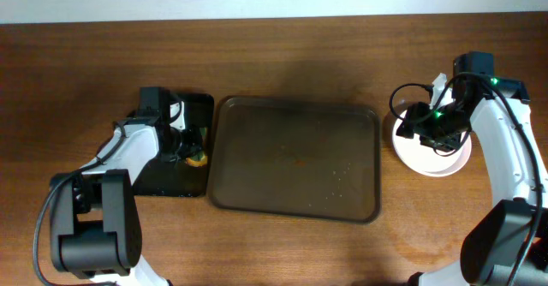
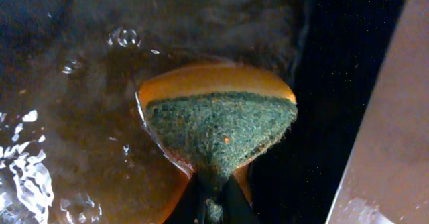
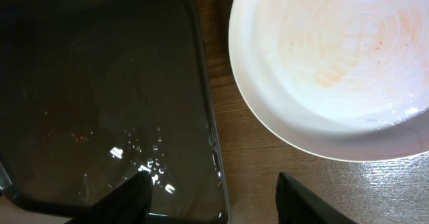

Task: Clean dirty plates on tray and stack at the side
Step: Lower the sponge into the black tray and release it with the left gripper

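The brown tray [image 1: 295, 157] lies mid-table with no plates on it, only water droplets and a few red specks. White plates [image 1: 432, 156] sit on the table to its right; I cannot tell how many are stacked. In the right wrist view the top plate [image 3: 335, 63] shows a faint orange smear. My right gripper [image 1: 431, 128] hovers above the plates' left edge; it [image 3: 214, 197] is open and empty over the gap between the tray [image 3: 100, 96] and the plate. My left gripper [image 1: 190, 149] is shut on a green-and-yellow sponge [image 2: 218, 127].
A smaller black tray [image 1: 184, 145] stands left of the brown tray, under my left gripper. Its wet floor [image 2: 80, 117] holds brownish water. Bare wooden table [image 1: 282, 243] runs along the front.
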Controlling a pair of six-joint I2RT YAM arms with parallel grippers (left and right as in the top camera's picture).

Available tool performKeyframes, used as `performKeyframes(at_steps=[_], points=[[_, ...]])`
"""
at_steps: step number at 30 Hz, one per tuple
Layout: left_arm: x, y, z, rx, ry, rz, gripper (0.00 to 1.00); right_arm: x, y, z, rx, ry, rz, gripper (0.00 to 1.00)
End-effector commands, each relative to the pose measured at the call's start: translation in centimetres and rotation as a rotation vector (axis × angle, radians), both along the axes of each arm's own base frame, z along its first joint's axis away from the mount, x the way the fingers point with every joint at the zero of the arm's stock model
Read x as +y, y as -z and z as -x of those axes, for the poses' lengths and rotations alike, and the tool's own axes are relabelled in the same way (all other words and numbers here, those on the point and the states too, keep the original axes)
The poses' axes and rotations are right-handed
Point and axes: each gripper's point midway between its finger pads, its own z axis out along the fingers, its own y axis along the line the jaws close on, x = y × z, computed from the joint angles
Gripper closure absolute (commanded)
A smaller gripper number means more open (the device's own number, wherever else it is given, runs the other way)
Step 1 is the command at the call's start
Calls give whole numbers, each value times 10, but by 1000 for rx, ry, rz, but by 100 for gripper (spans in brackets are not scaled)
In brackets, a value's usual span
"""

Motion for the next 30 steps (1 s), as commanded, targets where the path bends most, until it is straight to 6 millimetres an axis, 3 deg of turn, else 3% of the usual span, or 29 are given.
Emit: performKeyframes(at_steps=[1, 2, 3, 4, 5, 7, 9, 10, 11, 13, 17, 19, 24, 26, 29, 30], points=[[-4, -14, -15, -62, 7, 9, 96, 4, 4, 3, 13, -18, -6, 40], [-3, -23, -20, -95, 22, -1, 86, 4, 4, 3, 13, -18, -6, 40], [4, -39, -25, -139, 15, -45, 55, 4, 4, 3, 13, -18, -6, 40], [12, -52, -24, -165, -1, -90, 39, 4, 4, 3, 13, -18, -6, 40], [14, -64, -25, -200, 22, -115, 34, 4, 4, 3, 13, -18, -6, 40], [14, -85, -24, -249, 32, -141, 34, 4, 4, 3, 13, -18, -6, 40], [26, -87, -3, -184, 13, -244, 44, 4, 4, 3, 14, -18, -7, 40], [26, -80, 12, -115, 19, -251, 71, 4, 4, 3, 14, -18, -7, 40], [22, -68, 42, 14, 16, -243, 100, 4, 4, 3, 14, -18, -7, 40], [13, -56, 73, 127, 62, -247, 100, 4, 4, 3, 14, -18, -6, 40], [-12, -19, 108, 199, 111, -250, 100, 4, 4, 3, 14, -18, -6, 40], [-21, -13, 115, 211, 142, -243, 100, 4, 4, 3, 14, -18, -6, 40], [-41, -18, 87, 79, 170, -210, 100, 4, 4, 4, 17, -18, -7, 40], [-36, -26, 76, 41, 156, -249, 84, 5, 4, 4, 14, -45, -6, 40], [-39, -95, 27, -182, 160, -275, 71, 6, 5, 13, 30, -128, 1, 40], [-40, -110, 22, -219, 153, -268, 73, -2, 7, 14, 53, -54, 30, 44]])
